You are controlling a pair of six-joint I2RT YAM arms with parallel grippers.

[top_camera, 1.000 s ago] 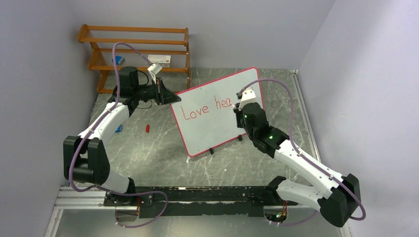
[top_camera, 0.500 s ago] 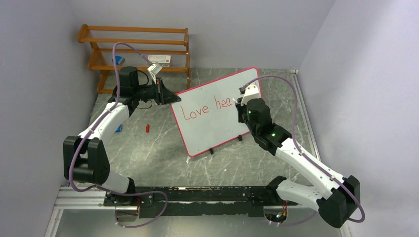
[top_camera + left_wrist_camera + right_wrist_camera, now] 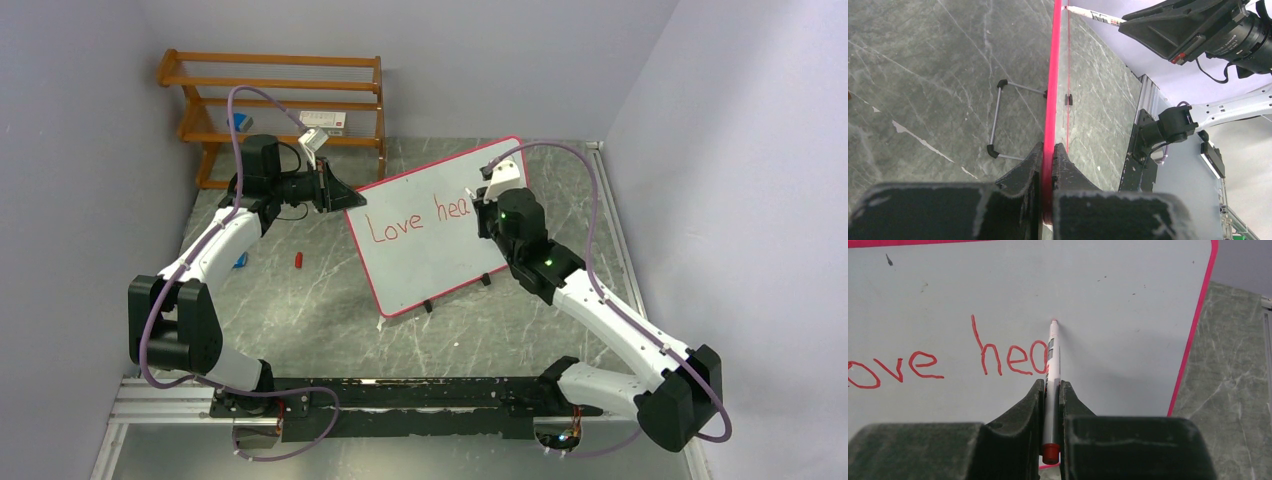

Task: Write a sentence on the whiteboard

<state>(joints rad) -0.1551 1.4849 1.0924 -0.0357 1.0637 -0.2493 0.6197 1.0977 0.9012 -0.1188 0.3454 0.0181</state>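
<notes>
Since a second ago the right end effector (image 3: 1052, 386) has moved slightly up the board; text unchanged. The red handwritten sentence (image 3: 998, 357) reads "Love hea" on the white rectangular whiteboard with red-pink frame (image 3: 430, 265), which stands tilted on the grey marbled tabletop (image 3: 300, 310). The right end effector is clamped on a white red-tipped marker (image 3: 1053, 347), tip on the board above the "a". The left end effector (image 3: 1048, 150) is clamped on the frame's edge.

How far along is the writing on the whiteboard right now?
Done: the sentence reads "Love hea" in red on the whiteboard. In hand: the right gripper is shut on the marker, tip at the board just past the "a"; the left gripper clamps the red frame. Left: finishing that word and whatever follows.
</notes>
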